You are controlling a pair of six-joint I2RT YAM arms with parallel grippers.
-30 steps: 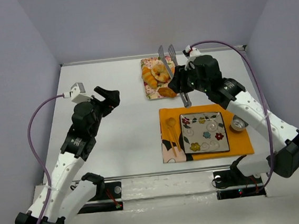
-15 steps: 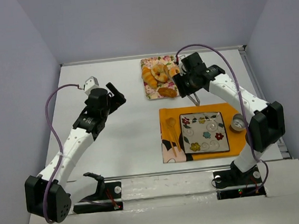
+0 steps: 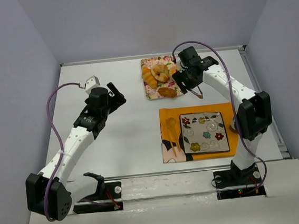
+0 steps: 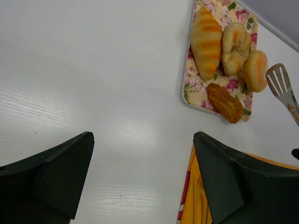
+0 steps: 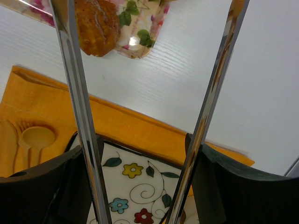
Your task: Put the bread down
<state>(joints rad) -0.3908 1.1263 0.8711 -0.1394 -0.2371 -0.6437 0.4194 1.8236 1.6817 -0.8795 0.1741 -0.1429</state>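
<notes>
Though the tongs (image 5: 77,93) run off-frame above, right gripper (image 5: 140,158) clasps them, left gripper (image 4: 144,140) wide.

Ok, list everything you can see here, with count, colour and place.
table: 1, white, under everything
flowered rectangular tray: 1, cream and pink, far centre
smooth ring-shaped bread: 1, golden orange-brown, tray's right side
lumpy ring pastry: 1, pale tan, tray's middle
striped croissant: 1, yellow-orange, tray's left side
oblong crusty pastry: 1, dark brown, tray's near edge
cloth placemat: 1, orange, nearer than the tray
square flowered plate: 1, white, on the placemat
wooden cutlery: 3, light tan, on the placemat left of the plate
metal tongs: 1, silver, held in right gripper
left gripper: 1, black, open, left of the tray
right gripper: 1, black, shut on the tongs
</notes>
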